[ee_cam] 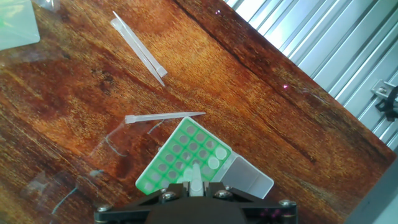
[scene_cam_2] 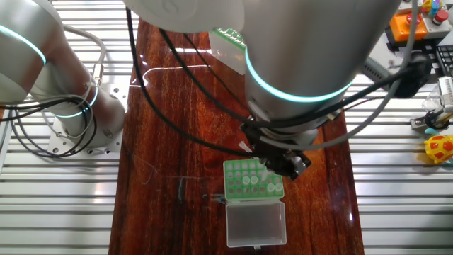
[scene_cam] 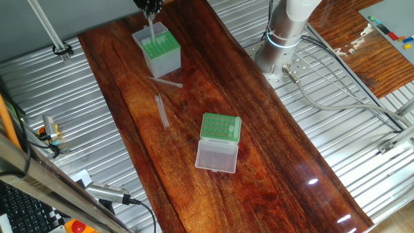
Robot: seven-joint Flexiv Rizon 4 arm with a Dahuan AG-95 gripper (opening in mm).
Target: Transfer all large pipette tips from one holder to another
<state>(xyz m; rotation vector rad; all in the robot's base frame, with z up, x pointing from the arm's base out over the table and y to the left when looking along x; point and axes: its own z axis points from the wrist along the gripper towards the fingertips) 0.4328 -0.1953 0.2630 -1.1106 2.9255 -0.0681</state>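
Hand view shows the gripper clamped on 1 tip above the tall box near the bench's far edge; misalignment could jam it. 3 tips lie loose mid-bench.

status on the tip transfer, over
gripper shut on pale tapered plastic pipette tip, over tall translucent box with green insert. three loose tips on wooden table.

The scene is lit brightly and evenly from above. White spots of glare are seen on the shiny bench in both fixed views. Shadows are soft and faint. The fixed views are sharp. In the hand view, the end effector at the bottom edge is fairly sharp.
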